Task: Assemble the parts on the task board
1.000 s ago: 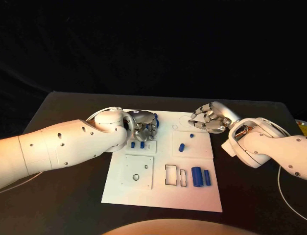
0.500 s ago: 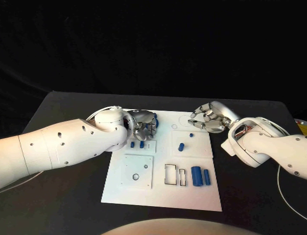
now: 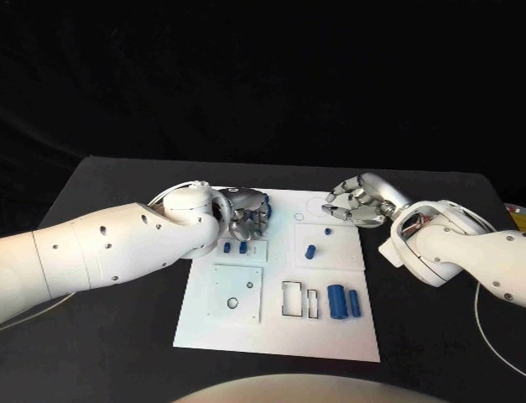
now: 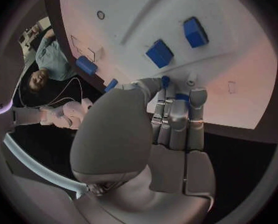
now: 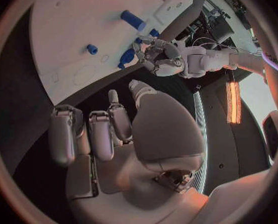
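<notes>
The head camera looks steeply down from above at the black table (image 3: 117,336), the white board (image 3: 335,336) in the frame's lower middle. The left wrist camera sits close behind the left hand (image 4: 163,134), facing the board (image 4: 226,74) from very near. The right wrist camera sits behind the right hand (image 5: 114,144), facing across the board (image 5: 70,40). All three share the board.

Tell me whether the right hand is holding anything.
Empty. The right hand hangs off the task board edge, fingers apart, nothing between them.
</notes>
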Robot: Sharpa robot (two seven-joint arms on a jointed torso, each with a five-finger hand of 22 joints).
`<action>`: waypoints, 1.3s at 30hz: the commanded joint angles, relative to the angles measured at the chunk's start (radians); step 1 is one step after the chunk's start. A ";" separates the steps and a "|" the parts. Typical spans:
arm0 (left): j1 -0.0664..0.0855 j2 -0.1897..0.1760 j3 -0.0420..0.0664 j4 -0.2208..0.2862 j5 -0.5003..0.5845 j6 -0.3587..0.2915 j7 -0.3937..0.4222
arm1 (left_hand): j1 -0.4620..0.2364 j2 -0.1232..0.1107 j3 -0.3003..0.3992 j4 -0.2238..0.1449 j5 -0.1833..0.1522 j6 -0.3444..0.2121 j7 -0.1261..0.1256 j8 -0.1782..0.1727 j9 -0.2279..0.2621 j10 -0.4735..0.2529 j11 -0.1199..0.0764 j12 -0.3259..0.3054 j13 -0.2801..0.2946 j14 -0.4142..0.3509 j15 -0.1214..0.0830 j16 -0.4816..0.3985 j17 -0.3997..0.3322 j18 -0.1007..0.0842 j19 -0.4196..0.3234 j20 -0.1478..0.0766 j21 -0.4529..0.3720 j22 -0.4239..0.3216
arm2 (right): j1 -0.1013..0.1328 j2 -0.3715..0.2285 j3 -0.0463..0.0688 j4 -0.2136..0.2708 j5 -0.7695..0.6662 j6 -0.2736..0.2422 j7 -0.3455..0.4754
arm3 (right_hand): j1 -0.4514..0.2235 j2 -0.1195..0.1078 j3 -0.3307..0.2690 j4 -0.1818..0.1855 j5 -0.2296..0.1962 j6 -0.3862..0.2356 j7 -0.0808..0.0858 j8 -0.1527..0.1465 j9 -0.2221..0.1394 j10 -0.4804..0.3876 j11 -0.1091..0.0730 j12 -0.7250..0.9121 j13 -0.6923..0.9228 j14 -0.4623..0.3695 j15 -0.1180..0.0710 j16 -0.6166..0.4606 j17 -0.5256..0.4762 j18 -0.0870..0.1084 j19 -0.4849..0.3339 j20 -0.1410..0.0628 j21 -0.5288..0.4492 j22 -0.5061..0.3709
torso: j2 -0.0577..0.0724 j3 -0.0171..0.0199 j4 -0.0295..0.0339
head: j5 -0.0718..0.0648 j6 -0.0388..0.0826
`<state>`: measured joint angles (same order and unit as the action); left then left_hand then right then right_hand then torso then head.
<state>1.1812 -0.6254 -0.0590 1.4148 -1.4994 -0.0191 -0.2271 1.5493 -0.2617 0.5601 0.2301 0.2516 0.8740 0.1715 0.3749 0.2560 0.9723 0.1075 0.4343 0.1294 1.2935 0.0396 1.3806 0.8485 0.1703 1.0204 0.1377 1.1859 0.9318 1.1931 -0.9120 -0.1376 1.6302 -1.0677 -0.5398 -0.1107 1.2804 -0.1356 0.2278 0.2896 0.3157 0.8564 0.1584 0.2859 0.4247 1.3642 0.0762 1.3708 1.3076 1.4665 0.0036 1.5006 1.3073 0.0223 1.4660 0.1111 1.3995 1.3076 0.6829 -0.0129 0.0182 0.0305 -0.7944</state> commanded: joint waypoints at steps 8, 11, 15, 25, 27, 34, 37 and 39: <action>-0.010 0.004 -0.016 -0.005 -0.054 0.032 -0.006 | 0.016 0.006 0.004 -0.022 -0.006 0.019 -0.002 0.000 0.001 0.013 0.001 0.009 0.007 0.000 -0.002 -0.001 -0.001 -0.021 0.009 0.000 0.022 0.023 | -0.001 -0.001 0.000 0.002 -0.009 0.012 0.008 | -0.006 0.006 -0.005 -0.001 0.005 -0.004 -0.003 0.007 0.001 -0.003 -0.003 -0.003 0.023 0.059 -0.004 -0.005 0.064 0.019 0.012 -0.005 -0.004 0.187 | 0.000 -0.0001 -0.0001 | 0.001 -0.003; -0.010 0.003 -0.017 -0.005 -0.058 0.020 0.000 | 0.018 0.011 0.007 -0.027 -0.006 0.028 -0.003 0.002 0.002 0.020 -0.001 0.013 0.009 0.003 -0.004 0.000 -0.001 -0.022 0.015 -0.001 0.029 0.031 | -0.001 -0.001 0.000 0.002 -0.009 0.011 0.008 | -0.007 0.007 -0.005 -0.001 0.005 -0.004 -0.003 0.008 0.001 -0.002 -0.003 -0.001 0.024 0.059 -0.004 -0.005 0.064 0.019 0.013 -0.005 -0.004 0.187 | -0.001 0.0000 -0.0002 | 0.001 -0.003; -0.011 0.003 -0.017 -0.005 -0.060 0.002 0.008 | 0.019 0.020 0.012 -0.035 -0.005 0.048 -0.007 0.006 0.003 0.036 -0.007 0.021 0.015 0.014 -0.008 0.005 0.006 -0.027 0.033 -0.005 0.047 0.054 | -0.001 -0.001 0.000 0.002 -0.009 0.011 0.009 | -0.007 0.007 -0.005 -0.001 0.005 -0.003 -0.003 0.008 0.002 -0.002 -0.003 -0.001 0.024 0.059 -0.004 -0.005 0.064 0.019 0.013 -0.005 -0.004 0.187 | 0.000 0.0002 -0.0002 | 0.001 -0.002; -0.012 -0.001 -0.018 -0.004 -0.053 -0.047 0.037 | 0.016 0.032 0.022 -0.045 -0.004 0.079 -0.014 0.009 0.008 0.065 -0.016 0.025 0.021 0.027 -0.018 0.008 0.009 -0.033 0.060 -0.013 0.070 0.084 | -0.001 -0.001 0.000 0.002 -0.009 0.010 0.010 | -0.007 0.007 -0.005 -0.001 0.005 -0.003 -0.003 0.008 0.002 -0.002 -0.003 -0.002 0.024 0.059 -0.004 -0.005 0.064 0.019 0.013 -0.005 -0.004 0.187 | -0.001 0.0003 -0.0007 | 0.001 0.000; -0.012 -0.001 -0.018 -0.003 -0.050 -0.057 0.042 | 0.015 0.033 0.023 -0.047 -0.004 0.084 -0.015 0.009 0.009 0.070 -0.018 0.025 0.022 0.030 -0.019 0.009 0.009 -0.034 0.065 -0.015 0.074 0.090 | -0.001 -0.001 0.000 0.002 -0.009 0.010 0.011 | -0.007 0.007 -0.005 -0.001 0.005 -0.003 -0.003 0.008 0.002 -0.002 -0.003 -0.002 0.024 0.059 -0.004 -0.005 0.064 0.019 0.013 -0.005 -0.004 0.187 | -0.001 0.0002 -0.0005 | 0.001 0.002; -0.014 -0.008 -0.018 0.003 -0.033 -0.090 0.057 | 0.014 0.033 0.026 -0.049 -0.003 0.087 -0.015 0.007 0.009 0.073 -0.018 0.022 0.022 0.038 -0.020 0.013 0.025 -0.035 0.067 -0.016 0.076 0.093 | -0.001 0.000 0.000 0.001 -0.009 0.009 0.012 | -0.007 0.007 -0.005 -0.001 0.005 -0.003 -0.003 0.008 0.002 -0.002 -0.003 -0.002 0.024 0.059 -0.004 -0.005 0.064 0.019 0.013 -0.005 -0.004 0.187 | -0.001 0.0002 -0.0005 | 0.003 0.006; -0.014 -0.014 -0.016 0.011 -0.023 -0.100 0.061 | 0.013 0.032 0.028 -0.049 -0.003 0.085 -0.014 0.004 0.009 0.072 -0.018 0.018 0.021 0.040 -0.020 0.014 0.030 -0.034 0.067 -0.017 0.076 0.092 | -0.001 0.000 0.000 0.001 -0.009 0.008 0.013 | -0.007 0.007 -0.005 -0.001 0.005 -0.003 -0.003 0.008 0.002 -0.002 -0.003 -0.002 0.024 0.059 -0.004 -0.005 0.064 0.019 0.013 -0.005 -0.004 0.187 | -0.001 -0.0002 -0.0006 | 0.003 0.007; -0.014 -0.022 -0.013 0.019 -0.014 -0.105 0.063 | 0.012 0.031 0.029 -0.049 -0.002 0.084 -0.013 0.002 0.008 0.072 -0.017 0.016 0.021 0.041 -0.020 0.014 0.031 -0.034 0.066 -0.017 0.076 0.092 | -0.001 0.000 0.000 0.001 -0.009 0.008 0.013 | -0.007 0.007 -0.005 -0.001 0.005 -0.003 -0.003 0.008 0.002 -0.002 -0.003 -0.002 0.024 0.059 -0.004 -0.005 0.064 0.019 0.013 -0.005 -0.004 0.187 | -0.001 -0.0002 -0.0004 | 0.003 0.009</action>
<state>1.1680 -0.6458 -0.0732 1.4290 -1.5354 -0.1043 -0.1788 1.5643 -0.2357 0.5891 0.1844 0.2471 0.9550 0.1556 0.3772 0.2647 1.0405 0.0894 0.4515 0.1486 1.3293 0.0180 1.3901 0.8789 0.1543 1.0830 0.1216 1.2595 1.0236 1.1929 -0.9126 -0.1376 1.6301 -1.0680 -0.5398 -0.1076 1.2804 -0.1355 0.2278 0.2896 0.3156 0.8564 0.1584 0.2900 0.4253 1.3642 0.0762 1.3708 1.3076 1.4665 0.0036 1.5006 1.3079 0.0223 1.4660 0.1111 1.3995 1.3081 0.6821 -0.0128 0.0177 0.0332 -0.7871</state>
